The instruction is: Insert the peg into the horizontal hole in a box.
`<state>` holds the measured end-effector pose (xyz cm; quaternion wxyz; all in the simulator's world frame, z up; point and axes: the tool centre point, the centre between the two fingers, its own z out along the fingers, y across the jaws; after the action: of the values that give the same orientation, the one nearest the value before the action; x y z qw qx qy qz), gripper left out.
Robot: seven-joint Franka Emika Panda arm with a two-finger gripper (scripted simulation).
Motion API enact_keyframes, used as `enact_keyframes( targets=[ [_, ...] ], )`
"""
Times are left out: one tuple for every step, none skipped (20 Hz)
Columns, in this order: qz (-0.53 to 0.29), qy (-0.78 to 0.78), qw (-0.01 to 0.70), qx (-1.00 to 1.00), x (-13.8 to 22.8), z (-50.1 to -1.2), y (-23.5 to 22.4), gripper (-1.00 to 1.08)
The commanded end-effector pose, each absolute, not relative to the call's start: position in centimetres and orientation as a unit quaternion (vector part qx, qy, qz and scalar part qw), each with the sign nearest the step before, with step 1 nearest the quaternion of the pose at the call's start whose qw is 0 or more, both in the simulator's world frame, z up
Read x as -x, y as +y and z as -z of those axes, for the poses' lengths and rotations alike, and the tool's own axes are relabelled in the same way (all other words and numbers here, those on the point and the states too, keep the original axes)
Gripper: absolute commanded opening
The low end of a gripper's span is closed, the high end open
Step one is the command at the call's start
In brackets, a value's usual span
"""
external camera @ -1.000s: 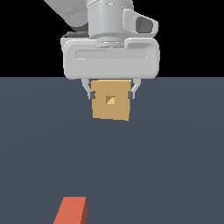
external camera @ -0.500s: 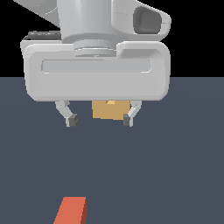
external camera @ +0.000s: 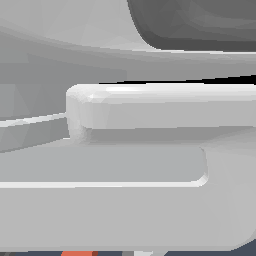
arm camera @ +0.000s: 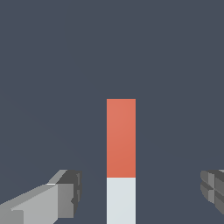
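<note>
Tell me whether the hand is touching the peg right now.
Apart. The wrist view shows the peg lying between the hand's open fingers, with bare dark floor on both sides of it.

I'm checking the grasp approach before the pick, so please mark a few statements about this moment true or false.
1. The gripper is open, a finger on each side of the peg. True.
2. The peg is already clamped between the fingers. False: clear gaps show on both sides of it.
3. The peg is orange-red with a pale end. True.
4. The box is plainly visible in the exterior view. False: the arm's grey body fills that view; no box shows.
5. The peg lies on the dark floor. True.
</note>
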<state>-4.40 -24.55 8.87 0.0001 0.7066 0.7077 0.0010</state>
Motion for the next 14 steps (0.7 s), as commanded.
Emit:
enact_keyframes(
  targets=[
    [-0.001,0.709,0.0,-0.706,4.8,-8.1,-27.0,1.0],
    [-0.001,0.709,0.0,-0.706,4.9,-7.8,-27.9,1.0],
    [0.0,0.709,0.0,-0.706,5.0,-7.6,-28.7,1.0],
    [0.0,0.709,0.0,-0.706,5.1,-7.4,-29.4,1.0],
    [0.0,0.709,0.0,-0.706,5.2,-7.2,-30.1,1.0],
    [0.0,0.709,0.0,-0.706,5.3,-7.0,-30.7,1.0],
    [0.0,0.709,0.0,-0.705,5.3,-6.9,-31.2,1.0],
    [0.0,0.709,0.0,-0.705,5.4,-6.7,-31.6,1.0],
    [0.0,0.709,0.0,-0.705,5.4,-6.6,-31.9,1.0],
    [0.0,0.709,0.0,-0.705,5.4,-6.6,-32.2,1.0],
    [0.0,0.709,0.0,-0.705,5.5,-6.5,-32.3,1.0],
    [0.0,0.709,0.0,-0.705,5.5,-6.5,-32.4,1.0],
    [0.0,0.709,0.0,-0.705,5.4,-6.5,-32.5,1.0],
    [0.0,0.709,0.0,-0.705,5.4,-6.5,-32.4,1.0]
  ],
)
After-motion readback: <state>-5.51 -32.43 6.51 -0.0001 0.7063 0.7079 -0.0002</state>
